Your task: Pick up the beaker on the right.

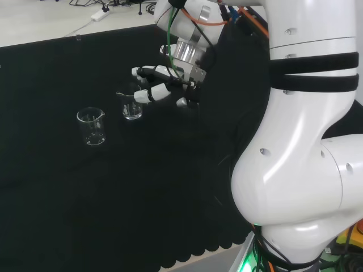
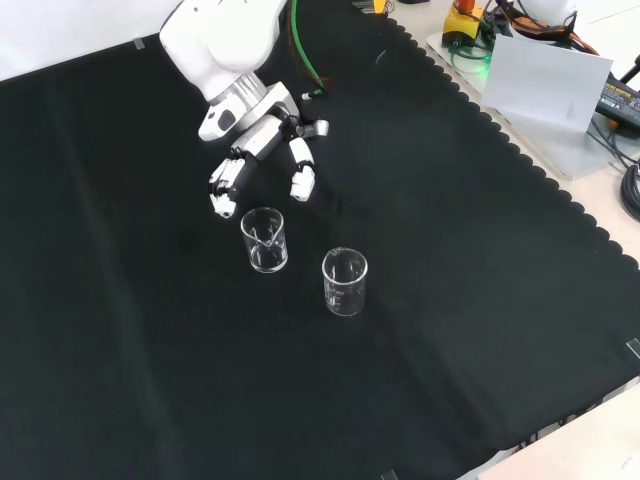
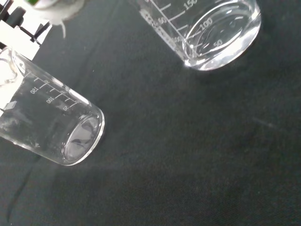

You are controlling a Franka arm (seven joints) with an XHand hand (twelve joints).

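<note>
Head view puts the target beaker (image 1: 131,109) as the right-hand one of two, standing upright on the black cloth (image 1: 113,198), just left of the hand (image 1: 161,90). In the front view this same beaker (image 2: 264,240) is the farther one, just below the fingertips (image 2: 301,186), which are spread and nearly straight, holding nothing and not touching the glass. The other beaker (image 1: 92,126) stands near it to the left in the head view and, in the front view, nearer the camera (image 2: 345,283). The target holds a little clear liquid; the other looks empty. I judge the target to be light, rigid, smooth and breakable clear glass, likely to slip or tip if nudged at the rim. The best hold would be round its straight wall at mid-height, thumb opposite fingers.
</note>
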